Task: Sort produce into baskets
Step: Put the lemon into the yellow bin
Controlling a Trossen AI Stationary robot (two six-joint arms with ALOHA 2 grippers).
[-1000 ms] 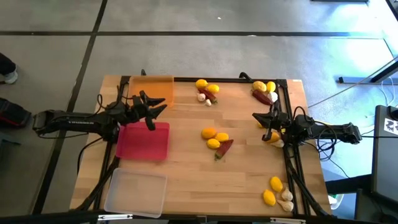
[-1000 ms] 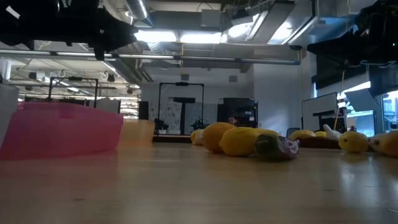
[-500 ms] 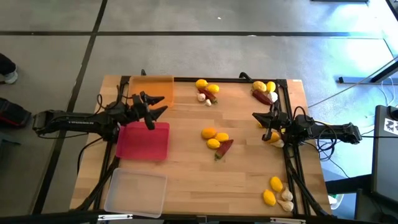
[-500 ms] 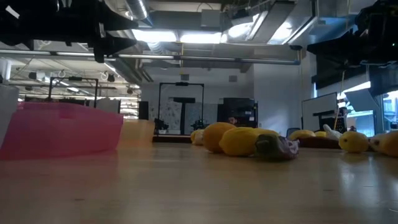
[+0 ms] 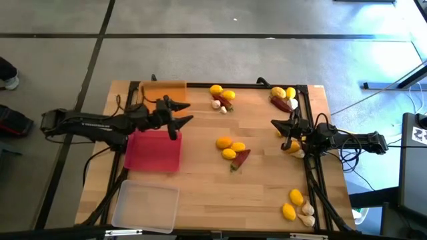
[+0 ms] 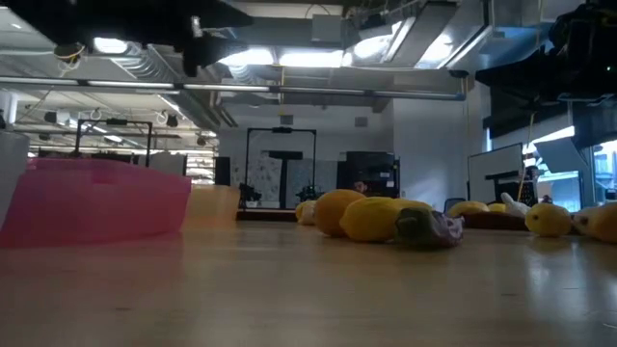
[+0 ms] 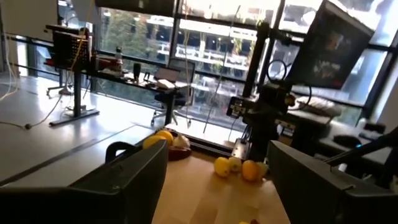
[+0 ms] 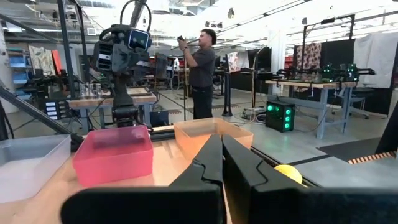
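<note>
Three baskets stand on the table's left side: orange point(image 5: 163, 93) at the far edge, red-pink point(image 5: 153, 152) in the middle, clear point(image 5: 145, 207) near the front. Produce lies in groups. Lemons and a chilli point(image 5: 231, 148) are at the centre, with more at the far middle point(image 5: 221, 97), far right point(image 5: 283, 99), near right point(image 5: 299, 205) and under the right arm point(image 5: 292, 147). My left gripper point(image 5: 189, 113) hangs open and level above the red-pink basket's far right corner, its fingers wide apart in the left wrist view point(image 7: 217, 186). My right gripper point(image 5: 273, 124) point(image 8: 221, 162) waits shut at the right edge.
Bare wood lies between the baskets and the central group. Black frame rails run along the far edge and the right edge point(image 5: 308, 113). In the right wrist view a person point(image 8: 200, 68) stands in the room beyond the table.
My left gripper has moved toward the table's right edge, from over the gap between the orange and red-pink baskets to beyond the red-pink basket's far right corner. It has stayed level and high above the table. Produce and baskets have not moved.
</note>
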